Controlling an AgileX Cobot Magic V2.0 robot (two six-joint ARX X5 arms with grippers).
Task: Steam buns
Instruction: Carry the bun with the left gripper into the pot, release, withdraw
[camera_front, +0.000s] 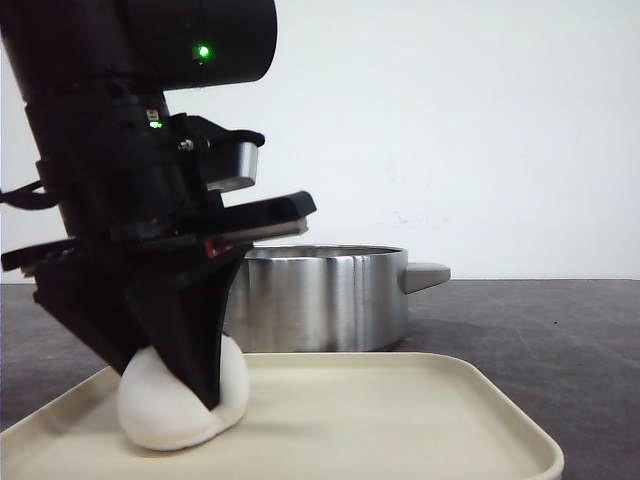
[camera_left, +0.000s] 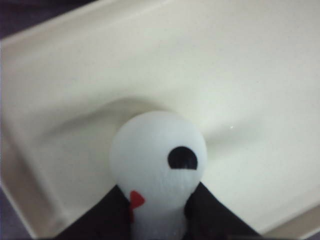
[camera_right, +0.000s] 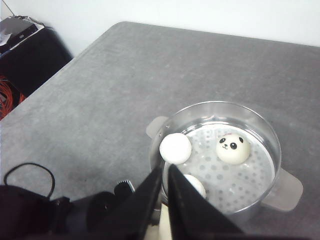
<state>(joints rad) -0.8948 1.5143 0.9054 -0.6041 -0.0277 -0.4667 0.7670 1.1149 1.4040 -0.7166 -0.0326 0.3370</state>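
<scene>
**Inspector:** Cream plastic tray (camera_front: 480, 400) at the front of the table; one white bun (camera_front: 165, 415) rests on it near its left end. Left gripper (camera_front: 175, 375) is down over that bun, its black fingers (camera_front: 195, 340) pressed on both sides. The left wrist view confirms it: the bun is squeezed narrow between them, one black eye and a red mark showing.

**Clerk:** Step in hand?

**Inspector:** Picking up, in my judgement. The bun is clamped but sits on the tray floor, not yet lifted.

**Clerk:** And the pot?

**Inspector:** Steel steamer pot (camera_right: 270, 135) stands just behind the tray. Three buns (camera_right: 232, 149) lie on its perforated insert: one face-up with the panda face plain, one plain side up against the left wall, one partly hidden behind the right gripper (camera_right: 165, 192).

**Clerk:** Right gripper's condition?

**Inspector:** Hanging above the pot, fingers nearly together, carrying nothing.

**Clerk:** Next move?

**Inspector:** Raise the bun clear of the tray rim, carry it over the pot wall, set it on bare insert. The soft bun may deform or slip.
</scene>
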